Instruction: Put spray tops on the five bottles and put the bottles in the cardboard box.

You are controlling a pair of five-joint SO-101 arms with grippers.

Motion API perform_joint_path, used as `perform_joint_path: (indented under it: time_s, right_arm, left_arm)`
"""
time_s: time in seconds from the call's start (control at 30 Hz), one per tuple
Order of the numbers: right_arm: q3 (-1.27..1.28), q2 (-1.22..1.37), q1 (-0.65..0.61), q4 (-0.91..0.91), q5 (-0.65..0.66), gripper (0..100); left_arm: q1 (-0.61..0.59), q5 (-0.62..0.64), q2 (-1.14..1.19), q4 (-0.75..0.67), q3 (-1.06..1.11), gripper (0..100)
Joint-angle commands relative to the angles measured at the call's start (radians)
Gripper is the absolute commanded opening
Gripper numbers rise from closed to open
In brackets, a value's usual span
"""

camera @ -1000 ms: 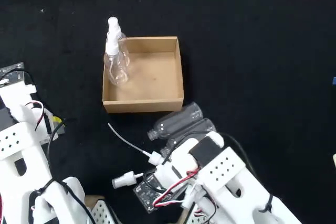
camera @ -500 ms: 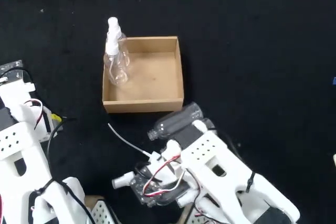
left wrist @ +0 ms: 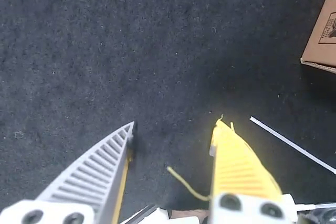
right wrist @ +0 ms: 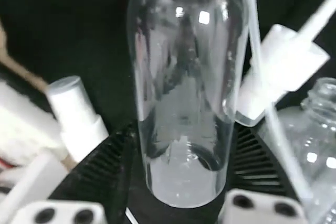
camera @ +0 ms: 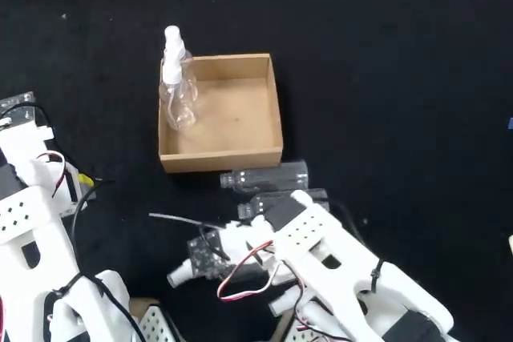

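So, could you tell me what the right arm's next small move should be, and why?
Probably lift the clear bottle slightly: the right gripper holds it between its jaws, while a spray top and an open bottle crowd beside it, so it needs room for capping.

I saw a matte black table cloth point(camera: 417, 70) throughout. At eleven o'clock the square cardboard box point(camera: 277, 110) was plain tan. The rounded clear plastic bottle point(right wrist: 184, 77) looked colourless against my right gripper's point(right wrist: 184, 135) black ribbed pads point(right wrist: 107, 171), beside a white plastic spray top point(right wrist: 286, 59). My left gripper point(left wrist: 174, 125) had one grey ribbed finger point(left wrist: 100, 171), one yellow.
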Motion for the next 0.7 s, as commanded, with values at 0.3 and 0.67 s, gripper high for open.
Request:
perform_joint_path:
  time_s: [0.3,0.67]
  right_arm:
    - [-0.383,-0.001,0.086,0.370,-0.032,17.4]
    - [-0.664,0.007,0.706,0.516,0.086,17.3]
  left_arm:
    - [0.015,0.003,0.002,-0.015,-0.010,21]
    - [0.206,0.002,0.002,-0.021,-0.008,21]
